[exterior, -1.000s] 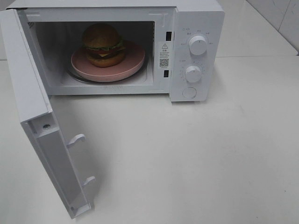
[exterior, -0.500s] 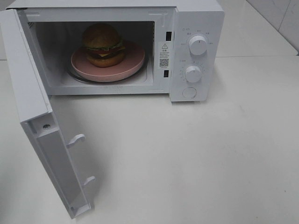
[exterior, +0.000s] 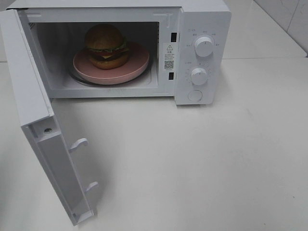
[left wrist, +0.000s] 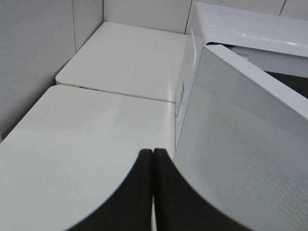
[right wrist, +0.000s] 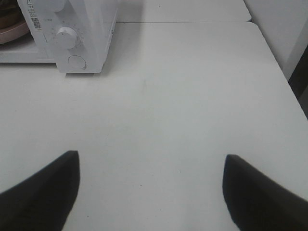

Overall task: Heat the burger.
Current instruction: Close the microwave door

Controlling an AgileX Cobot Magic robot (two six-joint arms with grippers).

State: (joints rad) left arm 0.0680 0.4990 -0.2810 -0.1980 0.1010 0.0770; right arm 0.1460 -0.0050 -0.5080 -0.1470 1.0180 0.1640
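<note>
While the microwave's [exterior: 207, 17] door [exterior: 31, 91] stands wide open, the burger [exterior: 106, 45] sits on a round pink plate [exterior: 137, 65] inside the cavity (a glass turntable [exterior: 77, 78] shows under the plate's edge). The left jaws are pressed together with nothing between them, just beside the door's outer face. The right jaws stand wide apart above the white table [exterior: 202, 159], near the microwave's front.

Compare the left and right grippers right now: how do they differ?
On the left gripper the fingers are shut together; on the right gripper they stand wide apart. The left gripper sits close beside the open microwave door; the right gripper is over the white table, with the microwave's control panel ahead of it. Both have dark fingers and hold nothing.
</note>
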